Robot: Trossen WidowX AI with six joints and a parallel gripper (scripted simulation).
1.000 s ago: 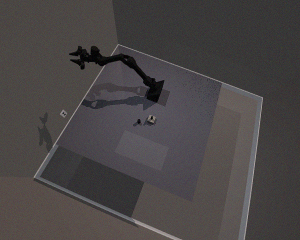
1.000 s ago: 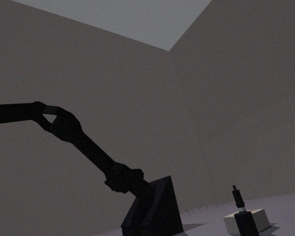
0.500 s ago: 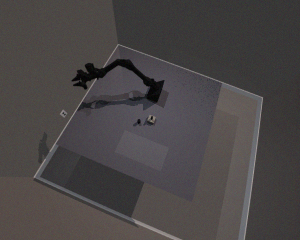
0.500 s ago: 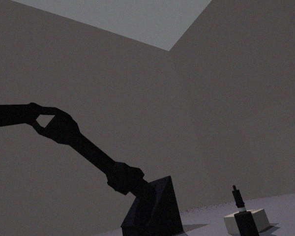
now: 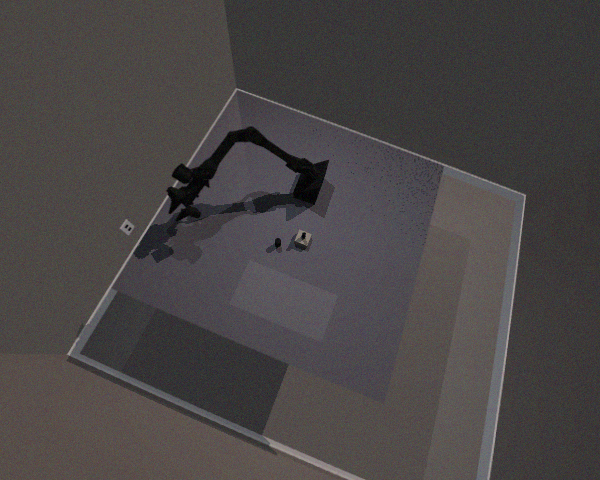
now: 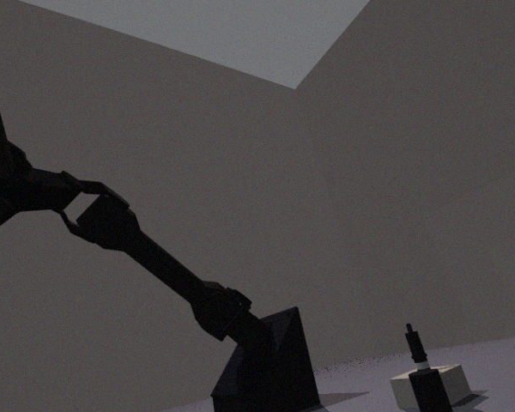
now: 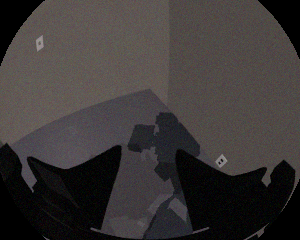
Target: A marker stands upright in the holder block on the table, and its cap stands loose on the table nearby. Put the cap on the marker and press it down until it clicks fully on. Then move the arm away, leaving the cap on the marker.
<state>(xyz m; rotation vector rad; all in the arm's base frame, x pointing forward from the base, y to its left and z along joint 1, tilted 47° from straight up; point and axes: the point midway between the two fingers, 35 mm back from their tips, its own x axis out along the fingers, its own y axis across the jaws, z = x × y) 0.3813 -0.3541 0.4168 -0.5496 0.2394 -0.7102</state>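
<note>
The marker [image 5: 303,235] [image 6: 415,346] stands upright in the pale holder block [image 5: 302,243] [image 6: 458,384], its dark narrow tip uncovered. The loose black cap [image 5: 277,242] [image 6: 429,390] stands upright on the table, just left of the block in the top view and in front of it in the exterior view. My gripper [image 7: 149,152] is open, with nothing between its two dark fingers. It is raised near the table's left edge in the top view, well away from cap and marker. The wrist view shows neither of them, and the fingers are outside the exterior view.
The arm's base [image 5: 308,184] [image 6: 271,367] stands behind the block in the top view. The bent arm [image 5: 220,155] [image 6: 162,261] reaches left from it. The table [image 5: 362,248] has a pale raised rim. A small white wall plate [image 5: 127,226] [image 7: 221,161] is beyond the left edge.
</note>
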